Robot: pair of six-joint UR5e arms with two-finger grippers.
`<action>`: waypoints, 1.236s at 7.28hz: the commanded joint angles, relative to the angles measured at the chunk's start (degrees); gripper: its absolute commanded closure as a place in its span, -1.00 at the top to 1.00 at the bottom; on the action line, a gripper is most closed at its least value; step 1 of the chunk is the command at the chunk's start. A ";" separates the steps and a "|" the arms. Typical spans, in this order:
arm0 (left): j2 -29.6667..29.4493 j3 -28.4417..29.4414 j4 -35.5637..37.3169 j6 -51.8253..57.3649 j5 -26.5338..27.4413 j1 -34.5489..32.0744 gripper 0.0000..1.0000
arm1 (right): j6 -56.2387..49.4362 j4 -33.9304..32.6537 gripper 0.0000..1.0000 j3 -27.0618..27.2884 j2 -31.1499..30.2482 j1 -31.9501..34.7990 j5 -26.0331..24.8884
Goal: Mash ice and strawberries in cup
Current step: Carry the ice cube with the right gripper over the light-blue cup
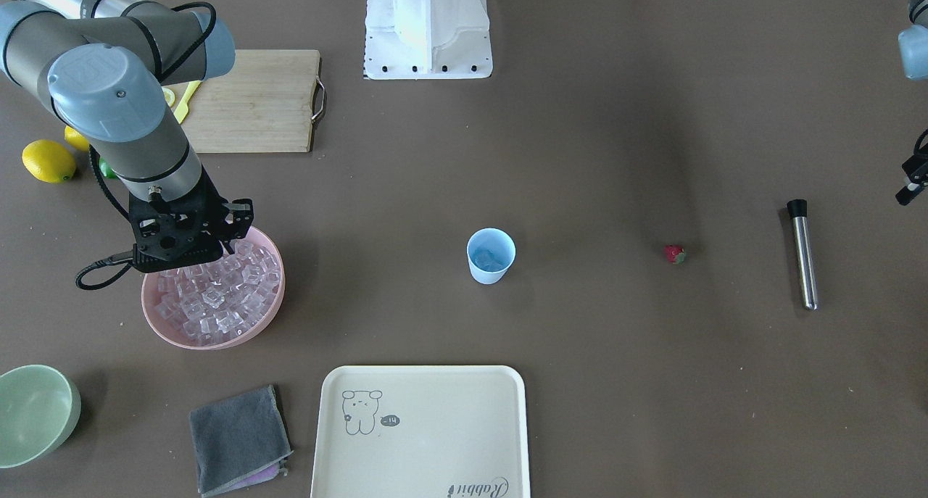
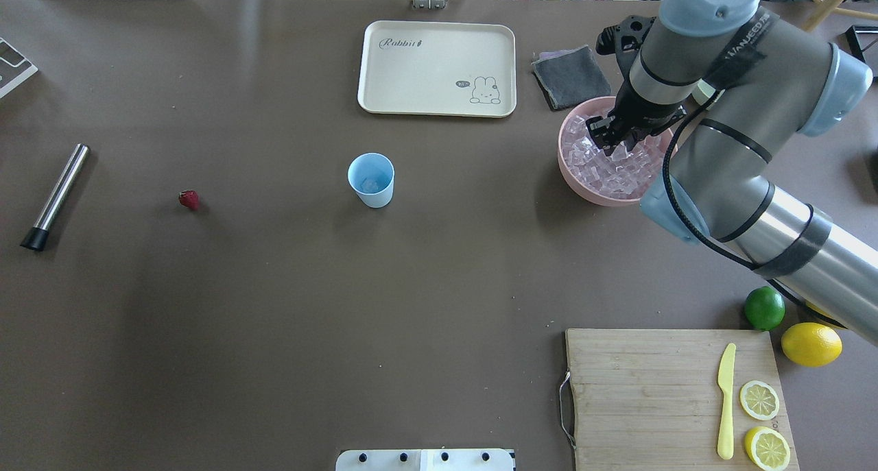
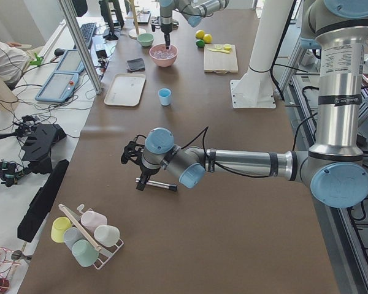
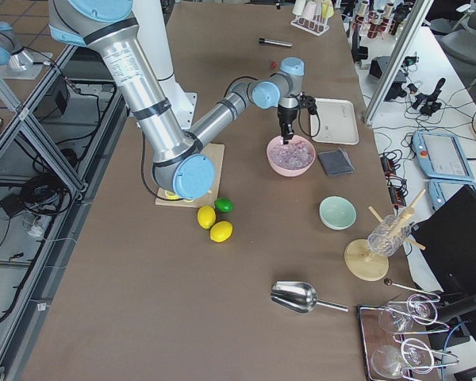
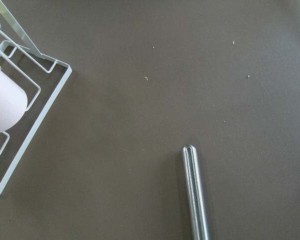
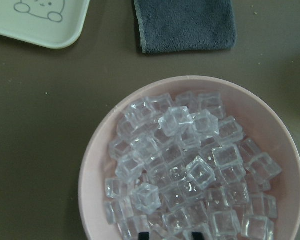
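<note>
- Right gripper (image 6: pixel 168 234): fingers part-closed, tips just over the ice (image 6: pixel 175 120) in the pink bowl (image 6: pixel 90 165). It most likely has a grip on some ice.
- Cup (image 2: pixel 371 179) mid-table, seems to hold a little ice.
- Strawberry (image 2: pixel 188 199) on the table, well apart from the cup.
- Steel rod (image 2: pixel 58 193) untouched, so no mashing yet.
- Left gripper (image 3: pixel 132 153): can't tell its opening.

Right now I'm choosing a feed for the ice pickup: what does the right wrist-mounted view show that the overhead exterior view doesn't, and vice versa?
Only the wrist view shows the right gripper's tips close up, just over the ice. Only the overhead shows the cup with what looks like ice inside, the strawberry, the steel rod and the cutting board. Both show the pink bowl, the ice in it, the gray cloth and the tray.
</note>
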 commanded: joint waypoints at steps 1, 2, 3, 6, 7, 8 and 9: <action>-0.01 0.24 0.09 0.06 0.02 0.09 0.94 | 9.72 -2.78 -1.00 -5.27 11.99 0.04 1.40; -0.09 0.24 0.09 -0.03 0.02 0.18 0.94 | 14.83 -2.51 -1.00 -9.91 18.22 -2.23 0.79; -0.18 0.24 0.17 -0.12 0.02 0.26 0.94 | 19.93 -0.77 -1.00 -13.96 23.24 -4.51 0.27; -0.36 0.59 0.09 -0.91 0.20 1.23 0.94 | 34.17 10.57 -1.00 -25.48 29.68 -13.39 -13.06; -0.53 0.94 0.09 -1.08 0.20 1.23 0.94 | 36.48 12.15 -1.00 -25.78 30.05 -16.46 -17.62; -1.14 1.03 0.26 -1.17 0.20 1.23 0.94 | 38.42 14.08 -1.00 -26.04 29.80 -18.14 -18.89; -1.32 1.12 0.26 -1.17 0.20 1.58 0.94 | 38.61 14.28 -1.00 -26.13 29.71 -19.55 -21.07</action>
